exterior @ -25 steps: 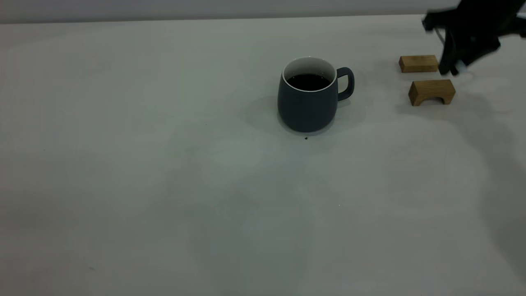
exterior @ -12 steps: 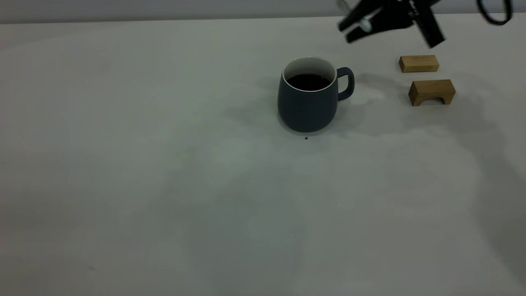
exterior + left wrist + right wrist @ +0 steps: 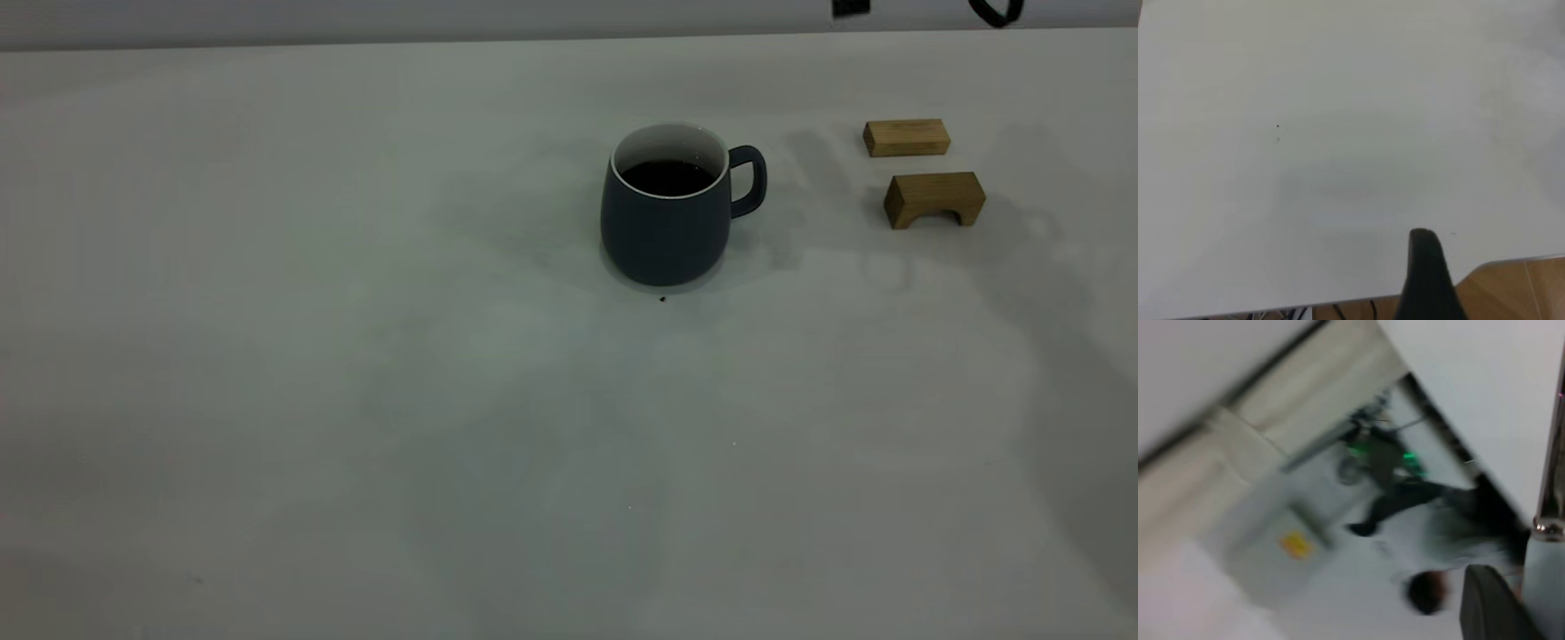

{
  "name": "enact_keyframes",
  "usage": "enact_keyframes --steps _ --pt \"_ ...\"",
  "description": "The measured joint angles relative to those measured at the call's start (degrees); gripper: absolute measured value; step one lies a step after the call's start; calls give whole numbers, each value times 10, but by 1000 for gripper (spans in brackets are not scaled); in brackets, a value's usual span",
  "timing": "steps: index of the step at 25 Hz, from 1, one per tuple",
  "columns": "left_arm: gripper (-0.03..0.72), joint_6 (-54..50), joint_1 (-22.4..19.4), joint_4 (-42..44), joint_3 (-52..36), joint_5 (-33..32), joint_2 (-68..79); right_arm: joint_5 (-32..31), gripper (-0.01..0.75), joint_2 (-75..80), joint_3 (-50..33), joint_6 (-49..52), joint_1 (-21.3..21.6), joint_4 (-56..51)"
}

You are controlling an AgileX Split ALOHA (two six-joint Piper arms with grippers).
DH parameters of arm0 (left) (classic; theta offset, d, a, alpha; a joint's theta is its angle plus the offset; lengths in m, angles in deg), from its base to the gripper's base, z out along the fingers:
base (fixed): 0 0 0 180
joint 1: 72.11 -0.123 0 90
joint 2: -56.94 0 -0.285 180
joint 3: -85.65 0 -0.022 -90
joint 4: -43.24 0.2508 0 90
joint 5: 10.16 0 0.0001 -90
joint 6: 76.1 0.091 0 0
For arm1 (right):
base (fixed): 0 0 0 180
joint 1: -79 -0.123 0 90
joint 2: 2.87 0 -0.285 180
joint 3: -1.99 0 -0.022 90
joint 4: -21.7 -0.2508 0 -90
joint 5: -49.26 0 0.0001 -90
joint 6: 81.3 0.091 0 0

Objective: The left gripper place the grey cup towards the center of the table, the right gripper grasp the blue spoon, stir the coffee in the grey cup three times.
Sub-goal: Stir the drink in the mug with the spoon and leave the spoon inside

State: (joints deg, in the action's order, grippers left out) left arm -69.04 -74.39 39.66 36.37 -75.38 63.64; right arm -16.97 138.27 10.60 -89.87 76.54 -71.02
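Note:
The grey cup (image 3: 665,227) stands upright near the middle of the table (image 3: 356,356), handle toward the wooden blocks, with black coffee (image 3: 667,176) inside. My right gripper (image 3: 1525,597) is raised in the air and shut on the blue spoon (image 3: 1543,583). The spoon's pale handle lies against one dark finger (image 3: 1488,607), and its metal neck (image 3: 1556,453) points away. In the exterior view only black scraps of the right arm (image 3: 851,7) show at the top edge. Of my left gripper a single black finger (image 3: 1426,270) shows, above bare table near its edge.
Two wooden blocks lie right of the cup, a flat one (image 3: 905,137) and an arched one (image 3: 933,199). A tiny dark speck (image 3: 662,299) sits just in front of the cup. Wooden floor (image 3: 1518,287) shows past the table edge in the left wrist view.
The right gripper rose from beside the wooden blocks, swung toward the cup with the spoon, then climbed almost out of the exterior view. The cup and blocks stayed put.

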Motion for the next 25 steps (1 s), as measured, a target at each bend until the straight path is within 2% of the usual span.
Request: enact_keyframes --steps 6,10,18,25 --pt "585 0 0 0 0 0 0 0 118 0 0 307 0 -7" --pt "585 0 0 0 0 0 0 0 118 1 0 434 0 -7" --pt "585 0 0 0 0 0 0 -1 118 64 0 459 -1 -25" --pt "585 0 0 0 0 0 0 0 118 108 0 459 -23 -36"
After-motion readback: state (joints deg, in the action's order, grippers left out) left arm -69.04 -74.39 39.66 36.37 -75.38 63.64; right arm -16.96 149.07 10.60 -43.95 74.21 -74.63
